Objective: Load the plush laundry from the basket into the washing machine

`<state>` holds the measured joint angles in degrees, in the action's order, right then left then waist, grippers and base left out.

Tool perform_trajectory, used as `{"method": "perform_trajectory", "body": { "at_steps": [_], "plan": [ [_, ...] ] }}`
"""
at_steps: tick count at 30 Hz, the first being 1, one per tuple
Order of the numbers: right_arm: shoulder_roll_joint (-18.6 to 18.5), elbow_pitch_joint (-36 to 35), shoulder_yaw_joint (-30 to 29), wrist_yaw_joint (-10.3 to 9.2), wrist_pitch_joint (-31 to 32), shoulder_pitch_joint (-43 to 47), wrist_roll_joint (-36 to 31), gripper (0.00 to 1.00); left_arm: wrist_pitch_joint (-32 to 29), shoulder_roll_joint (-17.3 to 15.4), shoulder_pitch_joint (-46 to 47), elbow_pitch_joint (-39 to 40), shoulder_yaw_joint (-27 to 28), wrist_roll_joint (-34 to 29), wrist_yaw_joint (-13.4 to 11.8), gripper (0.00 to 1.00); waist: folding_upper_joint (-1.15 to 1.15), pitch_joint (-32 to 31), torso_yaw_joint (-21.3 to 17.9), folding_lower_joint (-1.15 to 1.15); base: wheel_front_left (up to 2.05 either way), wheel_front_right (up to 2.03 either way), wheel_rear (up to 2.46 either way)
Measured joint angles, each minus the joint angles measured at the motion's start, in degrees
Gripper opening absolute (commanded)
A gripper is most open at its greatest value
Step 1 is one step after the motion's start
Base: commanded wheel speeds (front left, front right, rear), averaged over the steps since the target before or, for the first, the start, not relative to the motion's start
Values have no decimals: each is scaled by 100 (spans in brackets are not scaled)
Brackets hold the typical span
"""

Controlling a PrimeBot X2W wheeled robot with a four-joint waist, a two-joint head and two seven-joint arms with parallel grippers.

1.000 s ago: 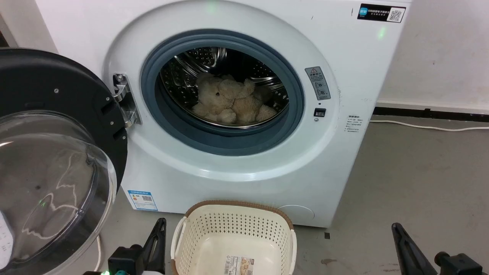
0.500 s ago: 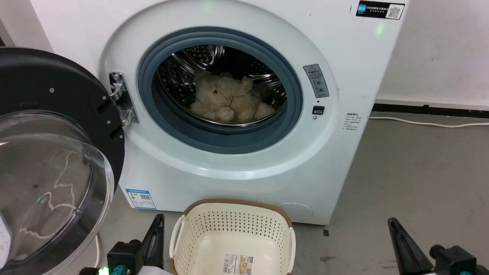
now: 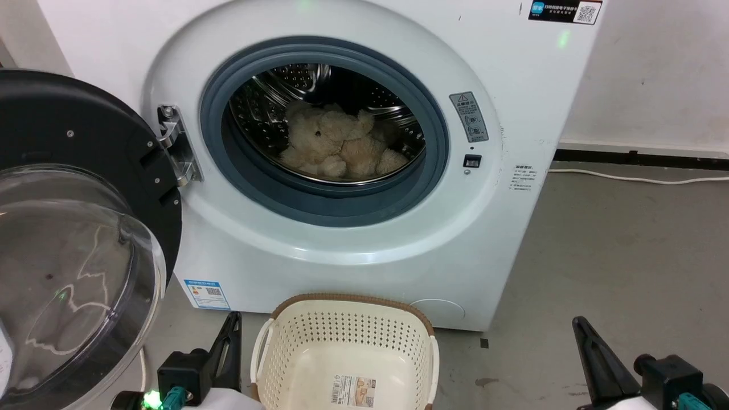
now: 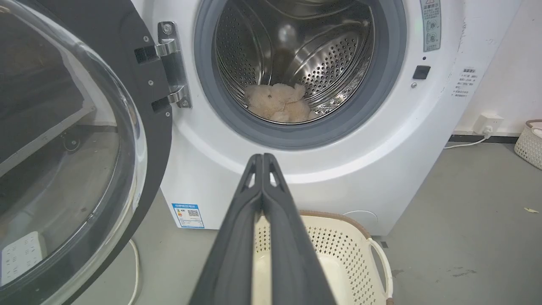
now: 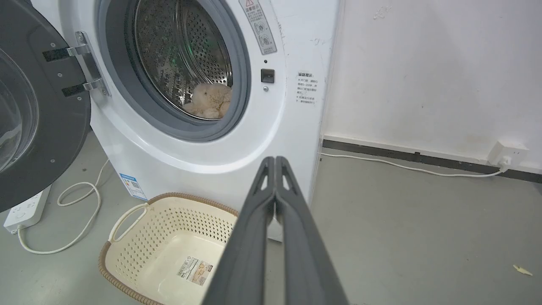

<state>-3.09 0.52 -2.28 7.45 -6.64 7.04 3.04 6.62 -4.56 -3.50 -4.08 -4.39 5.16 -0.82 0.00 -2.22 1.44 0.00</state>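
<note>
Head view: I see the plush laundry (image 3: 342, 145) lying in the drum of the washing machine (image 3: 444, 256) at twelve o'clock, and the basket (image 3: 347, 333) at six. Left wrist view: my left gripper (image 4: 263, 157) has its fingers pressed together. Right wrist view: my right gripper (image 5: 275, 160) is closed too, with the basket at eight o'clock.
</note>
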Motion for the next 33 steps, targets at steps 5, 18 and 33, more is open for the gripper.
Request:
{"method": "perform_trajectory", "body": {
  "at_steps": [5,18,33],
  "plan": [
    [0,-3,22,0,55,-65,-29,0,-59,9,8,29,41,-36,1,0,0,20,-13,0,0,0,0],
    [0,-7,70,0,204,-199,-100,0,-208,32,99,118,143,-164,25,0,0,72,-46,0,0,0,0],
    [0,-12,122,0,387,-351,-158,0,-372,73,148,220,245,-266,48,0,0,131,-85,0,0,0,0]
  ]
}}
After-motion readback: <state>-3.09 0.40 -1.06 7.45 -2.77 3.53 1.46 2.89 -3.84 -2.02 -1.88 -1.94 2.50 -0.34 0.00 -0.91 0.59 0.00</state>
